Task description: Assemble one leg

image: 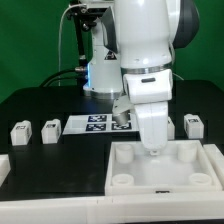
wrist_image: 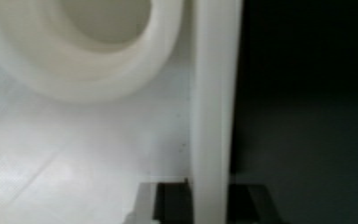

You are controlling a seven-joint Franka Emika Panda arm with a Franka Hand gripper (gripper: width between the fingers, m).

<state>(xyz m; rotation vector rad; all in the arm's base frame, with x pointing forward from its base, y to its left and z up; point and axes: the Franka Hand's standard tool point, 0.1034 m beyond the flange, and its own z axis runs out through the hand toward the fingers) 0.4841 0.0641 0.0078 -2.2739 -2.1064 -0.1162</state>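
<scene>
Pincer (image: 155, 148) low over white tray (image: 205, 158), beside round socket (wrist_image: 101, 30); nearly shut; one leg (image: 193, 124) loose on black bench (image: 30, 105), apart from tray.

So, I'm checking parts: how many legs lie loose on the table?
3. One leg and another sit at the exterior view's left, a third at its right. A fourth may be hidden at the gripper.
</scene>
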